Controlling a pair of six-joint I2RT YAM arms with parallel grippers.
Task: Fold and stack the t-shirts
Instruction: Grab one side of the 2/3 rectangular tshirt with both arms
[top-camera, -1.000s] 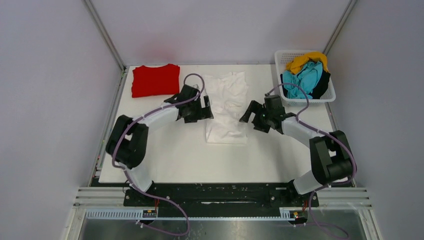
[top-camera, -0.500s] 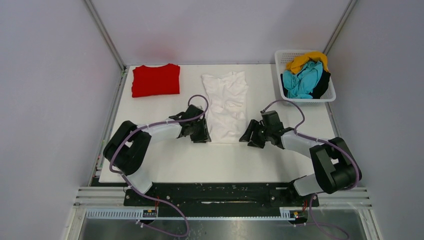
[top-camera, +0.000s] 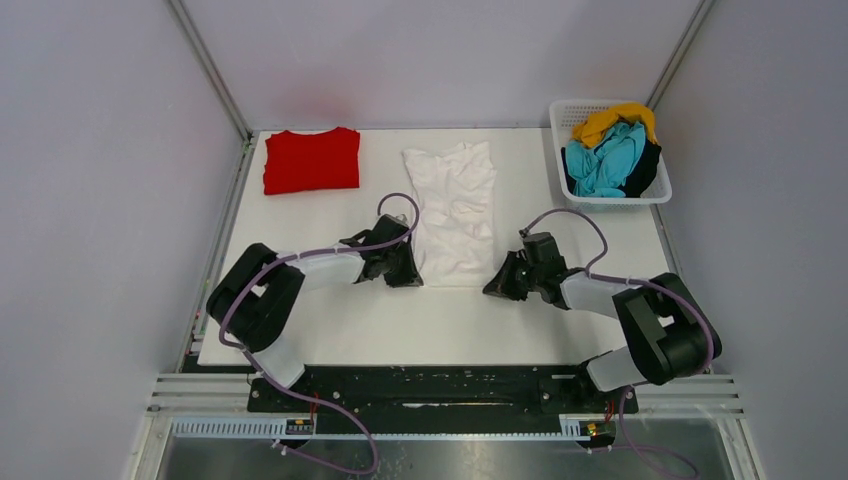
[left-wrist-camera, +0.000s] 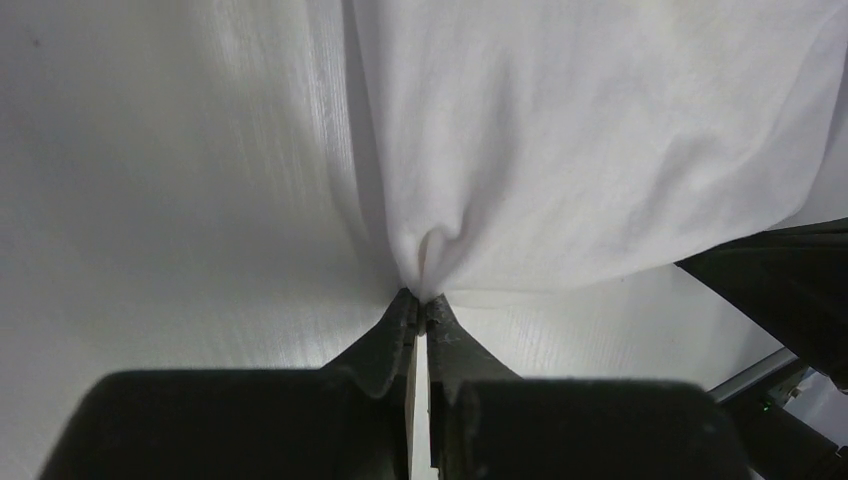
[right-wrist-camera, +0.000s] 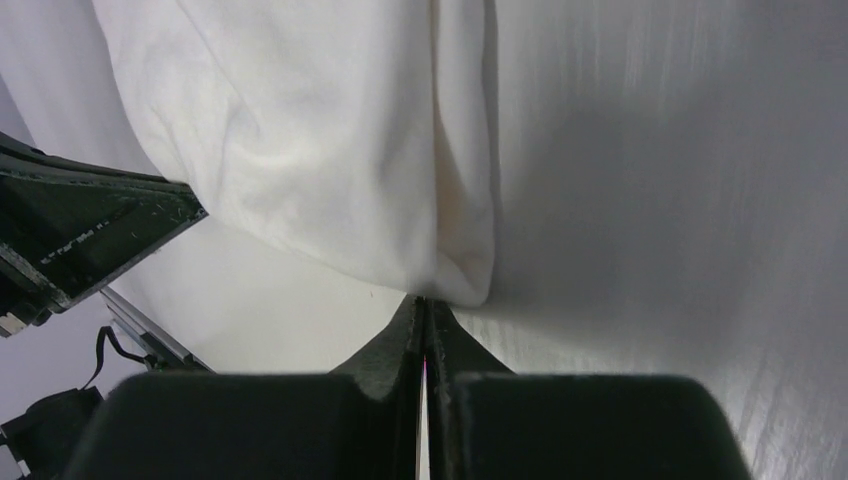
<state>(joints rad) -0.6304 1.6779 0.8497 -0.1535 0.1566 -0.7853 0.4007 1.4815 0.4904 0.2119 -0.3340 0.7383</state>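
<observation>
A white t-shirt (top-camera: 455, 210) lies lengthwise in the middle of the table, folded narrow. My left gripper (top-camera: 412, 277) is shut on its near left corner, where the cloth (left-wrist-camera: 520, 150) puckers at the fingertips (left-wrist-camera: 402, 305). My right gripper (top-camera: 497, 285) is shut at the near right corner of the white t-shirt (right-wrist-camera: 330, 150), just short of its hem. A folded red t-shirt (top-camera: 311, 159) lies flat at the far left. Teal, yellow and black t-shirts (top-camera: 608, 150) are heaped in the basket.
The white lattice basket (top-camera: 656, 193) stands at the far right corner of the table (top-camera: 330, 330). Grey walls close in the left, back and right sides. Each wrist view shows the other arm's dark gripper body at its edge.
Both grippers came toward the near end of the white t-shirt and closed at its two near corners. The shirt's near edge lies about as straight as before.
</observation>
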